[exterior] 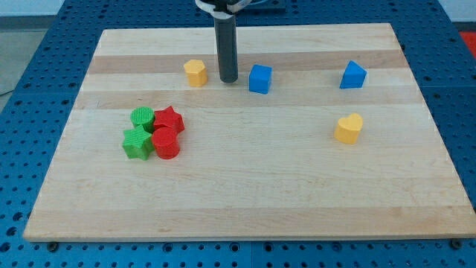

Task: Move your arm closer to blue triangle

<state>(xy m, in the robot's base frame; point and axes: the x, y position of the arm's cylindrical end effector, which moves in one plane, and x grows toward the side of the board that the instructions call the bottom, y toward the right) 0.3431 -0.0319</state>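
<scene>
The blue triangle [353, 75] sits on the wooden board [245, 186] at the view's upper right. My tip [227, 80] is the lower end of a dark rod coming down from the view's top. It stands well to the left of the blue triangle, between a yellow hexagon block [195, 73] on its left and a blue cube [260, 78] on its right. It touches neither of them.
A yellow heart block [348, 128] lies below the blue triangle. At the view's left a tight cluster holds a green cylinder [142, 117], a green star [136, 143], a red star [169, 118] and a red cylinder [166, 144].
</scene>
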